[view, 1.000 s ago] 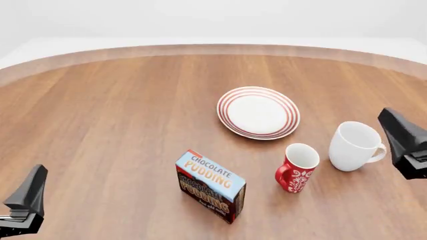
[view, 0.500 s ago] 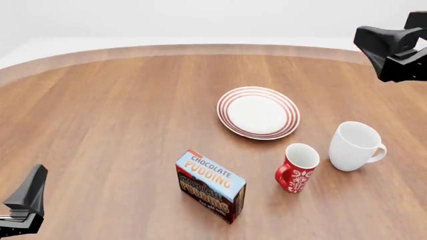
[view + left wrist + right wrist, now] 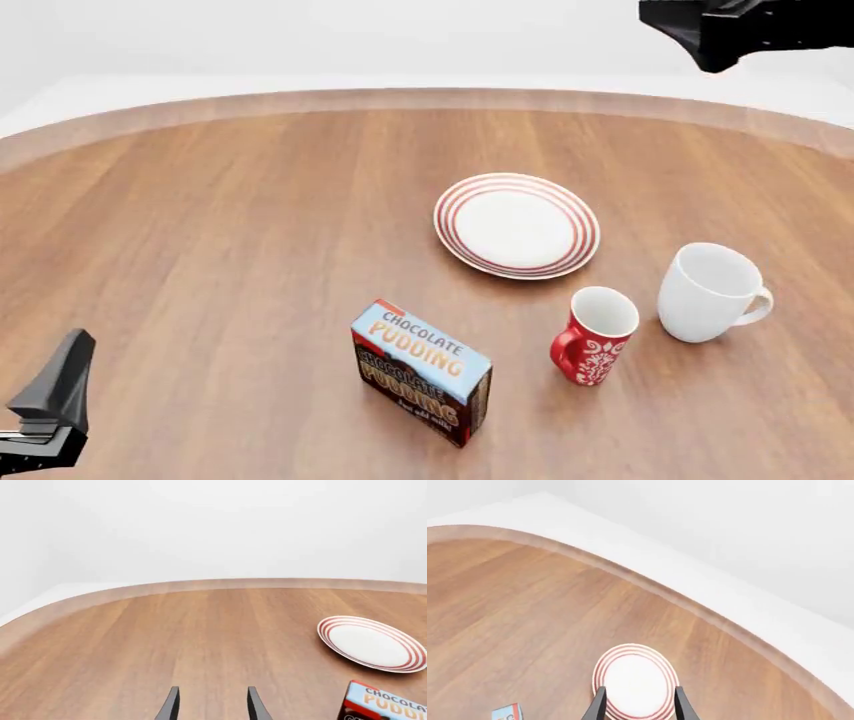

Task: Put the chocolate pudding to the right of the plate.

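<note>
Light-blue-topped chocolate pudding carton [image 3: 422,372] upright on wooden table [image 3: 227,250], near front edge, well apart from red-ringed white plate [image 3: 517,224]. Right gripper [image 3: 636,702] high above plate — fingers parted, empty. Left gripper [image 3: 209,706] parted, idle. Best descend squarely over carton; avoid red mug [image 3: 594,334] and white mug [image 3: 711,291] crowding target side.

Bare simulated test scene, round wooden table [image 3: 240,220] with a pale rim, blank white backdrop all around the table, tableware on the table, plate [image 3: 517,225], two mugs beside the plate
</note>
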